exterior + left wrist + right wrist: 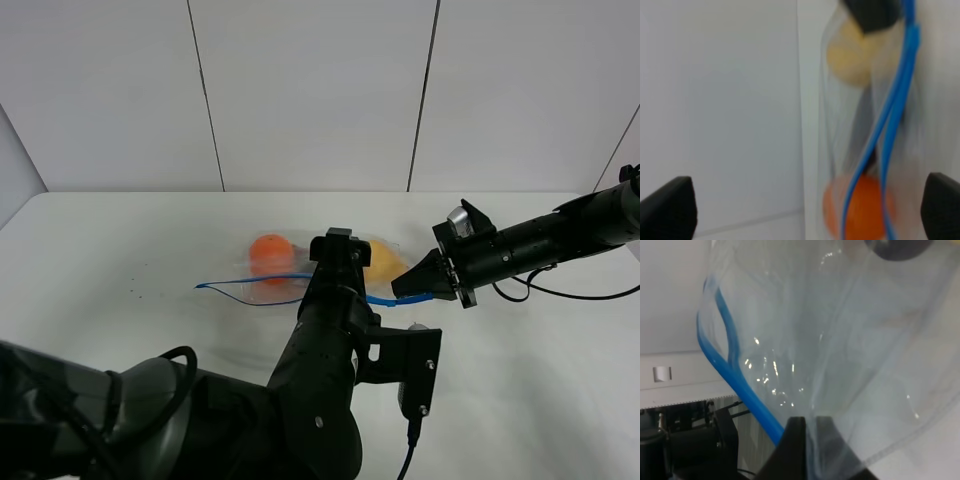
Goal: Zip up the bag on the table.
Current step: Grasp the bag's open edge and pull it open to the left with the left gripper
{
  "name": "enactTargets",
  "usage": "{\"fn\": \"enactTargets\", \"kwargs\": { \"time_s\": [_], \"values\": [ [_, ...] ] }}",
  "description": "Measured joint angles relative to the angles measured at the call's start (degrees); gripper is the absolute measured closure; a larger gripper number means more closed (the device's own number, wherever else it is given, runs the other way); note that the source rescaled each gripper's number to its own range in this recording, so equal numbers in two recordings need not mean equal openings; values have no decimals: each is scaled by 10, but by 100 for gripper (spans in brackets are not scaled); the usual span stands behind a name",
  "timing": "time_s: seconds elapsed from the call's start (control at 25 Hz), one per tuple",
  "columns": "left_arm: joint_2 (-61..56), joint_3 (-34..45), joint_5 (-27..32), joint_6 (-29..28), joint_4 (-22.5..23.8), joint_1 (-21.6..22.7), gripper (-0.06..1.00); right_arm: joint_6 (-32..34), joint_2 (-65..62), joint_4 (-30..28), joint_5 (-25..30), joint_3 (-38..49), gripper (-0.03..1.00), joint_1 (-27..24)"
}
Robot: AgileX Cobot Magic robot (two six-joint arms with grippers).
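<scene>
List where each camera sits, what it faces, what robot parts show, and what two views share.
Exterior high: mounted high behind the robot, looking down over the table toward the wall; left arm and right arm reach the bag.
Left wrist: on the left arm, facing along the bag; the open left gripper shows both tips.
Right wrist: on the right arm, close to the bag's clear plastic; right gripper shut on it.
Shared: both wrist views show the blue zipper strip.
</scene>
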Motion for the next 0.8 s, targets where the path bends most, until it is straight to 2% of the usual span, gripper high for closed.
{"fn": "enactTargets", "kwargs": {
  "time_s": [0.08, 0.24, 0.8],
  "values": [
    [10, 0, -17, -27, 17, 0, -6, 2, 0, 3, 0, 0, 97, 0],
    [30, -7, -42, -60, 21, 0, -6, 13, 0, 8, 0, 0, 97, 0],
    [112, -93, -57, -66, 23, 9, -5, 30, 0, 11, 0, 0, 97, 0]
  ]
}}
